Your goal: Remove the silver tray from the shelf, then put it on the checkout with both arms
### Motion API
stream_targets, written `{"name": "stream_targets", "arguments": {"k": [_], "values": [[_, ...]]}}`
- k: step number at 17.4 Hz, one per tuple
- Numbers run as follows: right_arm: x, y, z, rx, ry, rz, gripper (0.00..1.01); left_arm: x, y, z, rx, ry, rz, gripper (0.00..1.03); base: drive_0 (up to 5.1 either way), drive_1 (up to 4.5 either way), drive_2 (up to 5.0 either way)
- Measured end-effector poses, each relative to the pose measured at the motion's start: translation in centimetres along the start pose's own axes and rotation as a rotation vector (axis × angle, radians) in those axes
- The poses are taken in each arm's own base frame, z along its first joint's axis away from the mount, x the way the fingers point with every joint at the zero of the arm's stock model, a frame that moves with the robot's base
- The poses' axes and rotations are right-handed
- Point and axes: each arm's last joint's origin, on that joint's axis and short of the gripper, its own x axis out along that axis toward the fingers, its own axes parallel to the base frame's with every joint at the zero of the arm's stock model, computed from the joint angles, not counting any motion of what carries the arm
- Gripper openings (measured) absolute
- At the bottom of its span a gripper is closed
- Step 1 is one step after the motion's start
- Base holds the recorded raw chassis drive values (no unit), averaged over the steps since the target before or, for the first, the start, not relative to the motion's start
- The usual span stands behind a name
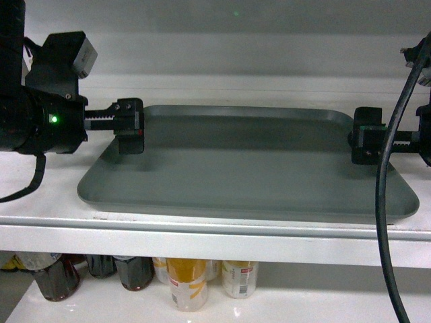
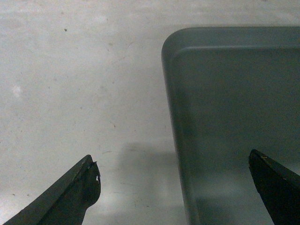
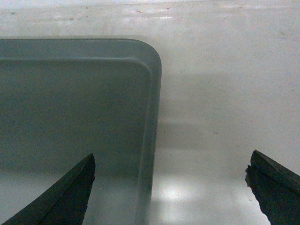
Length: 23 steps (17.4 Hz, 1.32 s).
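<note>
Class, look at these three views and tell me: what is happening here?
A two-armed robot is at a store shelf bearing a silver tray. The left gripper and the right gripper are each at one short end of the tray, jaws open and straddling its rim. Neither has closed, and the tray lies flat on the shelf, not yet lifted. Bottles stand on the shelf below.

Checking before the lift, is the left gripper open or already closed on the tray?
Open. In the wrist view the left gripper has its fingers spread wide, straddling the silver tray rim without touching it.
</note>
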Motion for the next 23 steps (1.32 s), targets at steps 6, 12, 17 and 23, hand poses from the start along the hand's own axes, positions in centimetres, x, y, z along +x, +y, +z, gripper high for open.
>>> {"name": "stream_targets", "arguments": {"k": [6,12,17,23], "values": [[1.7,-0.1,-0.7,-0.001,0.011,-0.016,0.98,1.4,0.3,-1.1,0.014,0.0,0.013,0.98,0.0,0.0,0.0],[1.8,-0.3,-0.9,0.001,0.007,-0.016,0.98,1.3,-0.1,-1.5,0.026,-0.007,0.011,0.98,0.0,0.0,0.0],[1.5,0.7,-1.7,-0.018,-0.007,-0.011,0.72,1.3,-1.1,-1.6,0.057,-0.015,-0.014,0.5,0.0,0.0,0.0],[1.2,1.8,-1.8,-0.039,-0.021,-0.012,0.07,1.2,-1.1,-1.7,-0.014,-0.027,-0.007,0.03,0.0,0.0,0.0]]}}
